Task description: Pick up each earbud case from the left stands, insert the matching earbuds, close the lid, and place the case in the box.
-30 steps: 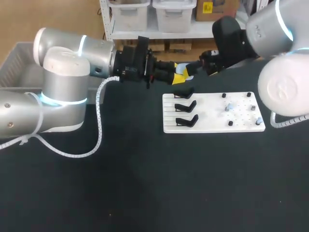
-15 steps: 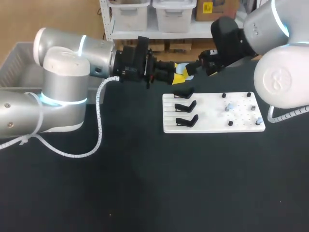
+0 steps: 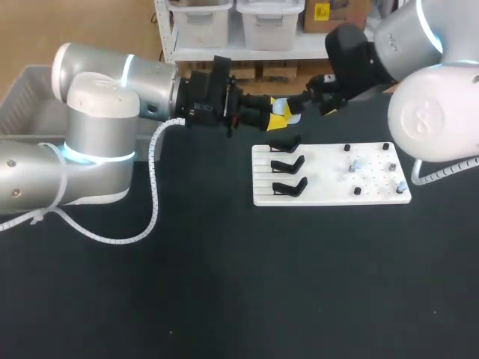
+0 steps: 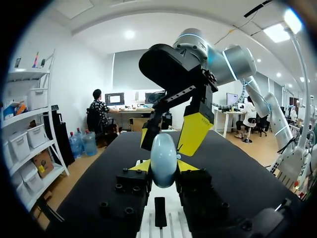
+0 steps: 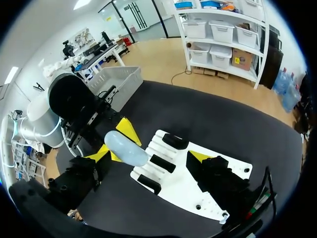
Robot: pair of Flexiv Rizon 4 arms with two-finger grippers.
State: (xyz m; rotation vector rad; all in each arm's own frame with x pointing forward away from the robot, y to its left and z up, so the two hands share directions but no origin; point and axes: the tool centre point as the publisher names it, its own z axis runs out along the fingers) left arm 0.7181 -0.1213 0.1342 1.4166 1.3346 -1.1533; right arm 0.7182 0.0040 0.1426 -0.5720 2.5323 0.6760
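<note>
Left gripper (image 4: 163,167) is clamped on the pale blue earbud case (image 4: 163,157), one yellow tip on each flank. It holds the case upright in the air, just past the far edge of the white board (image 5: 188,191). The left wrist view shows this grip plainly, with the right gripper (image 5: 148,157) hanging close behind the case.

The right wrist view shows that gripper's fingers spread wide, with the case nearer one of them and not pinched. It also shows three black stands (image 5: 162,162) on the board below and the grey box (image 5: 116,79) beyond my left arm.

From the head view the grippers meet nose to nose and the case is only a pale sliver among yellow. Only there do small pale earbuds (image 3: 358,163) show, too small to tell apart. The case's lid seam cannot be made out in any view.
</note>
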